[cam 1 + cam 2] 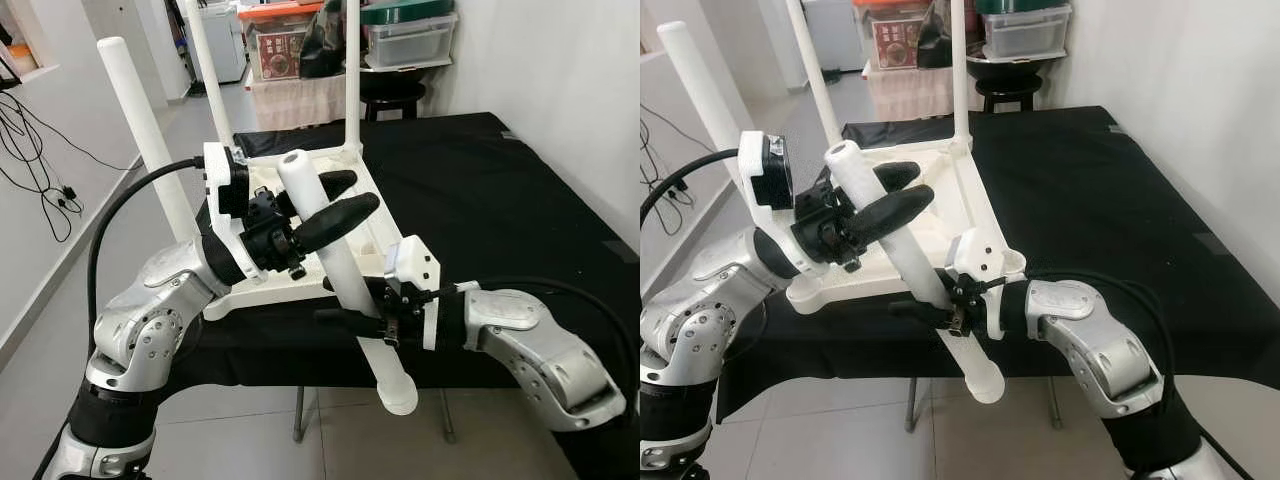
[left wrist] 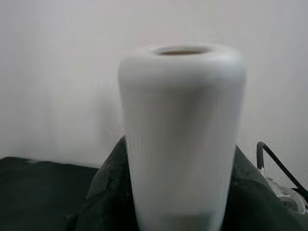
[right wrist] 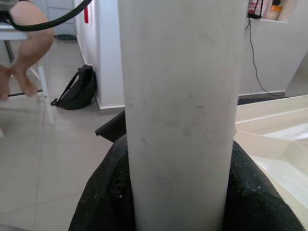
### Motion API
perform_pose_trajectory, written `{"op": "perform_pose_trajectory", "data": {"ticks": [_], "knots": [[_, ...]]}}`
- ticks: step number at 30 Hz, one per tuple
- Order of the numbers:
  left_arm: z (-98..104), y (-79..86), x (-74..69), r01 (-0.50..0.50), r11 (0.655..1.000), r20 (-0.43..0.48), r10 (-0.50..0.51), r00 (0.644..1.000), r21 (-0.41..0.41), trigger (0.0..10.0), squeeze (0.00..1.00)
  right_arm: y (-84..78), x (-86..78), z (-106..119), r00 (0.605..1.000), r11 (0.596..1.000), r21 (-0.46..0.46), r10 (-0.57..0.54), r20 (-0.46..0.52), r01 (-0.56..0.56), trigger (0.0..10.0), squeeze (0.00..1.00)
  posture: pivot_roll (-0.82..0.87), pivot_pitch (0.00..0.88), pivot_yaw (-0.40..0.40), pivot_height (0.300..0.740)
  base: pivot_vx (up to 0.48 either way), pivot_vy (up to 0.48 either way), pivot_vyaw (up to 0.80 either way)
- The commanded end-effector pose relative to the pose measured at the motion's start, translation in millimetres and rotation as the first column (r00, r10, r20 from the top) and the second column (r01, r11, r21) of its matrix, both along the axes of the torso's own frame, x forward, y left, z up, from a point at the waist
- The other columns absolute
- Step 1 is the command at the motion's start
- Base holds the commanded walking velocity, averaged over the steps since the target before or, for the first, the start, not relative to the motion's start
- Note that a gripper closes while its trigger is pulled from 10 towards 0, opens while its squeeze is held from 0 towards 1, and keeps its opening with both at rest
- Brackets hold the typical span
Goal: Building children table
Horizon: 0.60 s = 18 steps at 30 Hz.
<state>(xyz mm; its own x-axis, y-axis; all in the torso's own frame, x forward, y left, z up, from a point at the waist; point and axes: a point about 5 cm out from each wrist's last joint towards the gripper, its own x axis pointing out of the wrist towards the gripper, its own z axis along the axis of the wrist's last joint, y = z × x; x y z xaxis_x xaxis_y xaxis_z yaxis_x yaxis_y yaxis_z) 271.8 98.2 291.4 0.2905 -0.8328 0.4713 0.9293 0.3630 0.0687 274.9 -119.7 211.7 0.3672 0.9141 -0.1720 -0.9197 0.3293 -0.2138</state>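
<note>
A thick white table leg (image 3: 180,110) stands upright across the middle of the right wrist view, its surface matte with a few faint scuffs. The right gripper (image 3: 180,192) is clamped on it, one black finger (image 3: 103,192) pressed to each side low in the frame. On one side lies a grey tiled floor (image 3: 43,149), where a black backpack (image 3: 79,89) leans against a white wall (image 3: 108,53). A person's bare legs (image 3: 21,38) show on a white chair (image 3: 29,62). On the other side the cream underside of the tabletop (image 3: 274,139) slopes away, and a black cable (image 3: 255,57) hangs down a wall.
</note>
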Motion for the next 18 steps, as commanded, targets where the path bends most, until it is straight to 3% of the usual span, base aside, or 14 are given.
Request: {"op": "perform_pose_trajectory", "data": {"ticks": [1, 12, 13, 15, 18], "knots": [[2.6, 2.2, 0.1, -0.015, 1.0, 0.011, 0.015, 1.0, 0.014, 0.0, 0.0, 4.9, 1.1, 2.2, 1.0, 1.0, 0.009, 0.007, 0.02, -0.007, 0.0, 0.0, -0.08, 0.0, 0.076, 0.74, 0.0, 0.0, 0.0], [6.6, 0.5, 0.6, -0.018, 1.0, 0.025, 0.018, 1.0, -0.01, 0.0, 0.0, 3.1, 10.9, 1.4, 0.997, 0.998, 0.019, -0.069, 0.038, 0.068, 0.4, 0.0, -0.09, 0.0, 0.069, 0.74, 0.0, 0.0, 0.0], [7.8, 0.0, 1.0, -0.015, 1.0, 0.028, 0.016, 0.999, -0.011, 0.0, 0.0, 3.3, 12.9, 0.9, 0.996, 0.995, 0.032, -0.091, 0.021, 0.09, 10.0, 0.0, -0.09, 0.0, 0.068, 0.74, 0.0, 0.0, 0.0], [11.4, -0.5, 2.1, -0.011, 1.0, 0.037, 0.011, 0.999, -0.015, 0.0, 0.0, 5.2, 12.3, -0.2, 0.997, 0.997, 0.032, -0.075, 0.004, 0.075, 10.0, 1.0, -0.09, 0.0, 0.067, 0.74, 0.0, 0.0, 0.0], [14.9, -1.2, 2.1, 0.001, 1.0, 0.044, 0.0, 0.999, -0.019, 0.0, 0.0, 6.5, 12.0, -2.8, 0.998, 0.998, 0.015, -0.065, 0.006, 0.065, 10.0, 1.0, -0.09, 0.0, 0.068, 0.74, 0.0, 0.0, 0.0]]}}
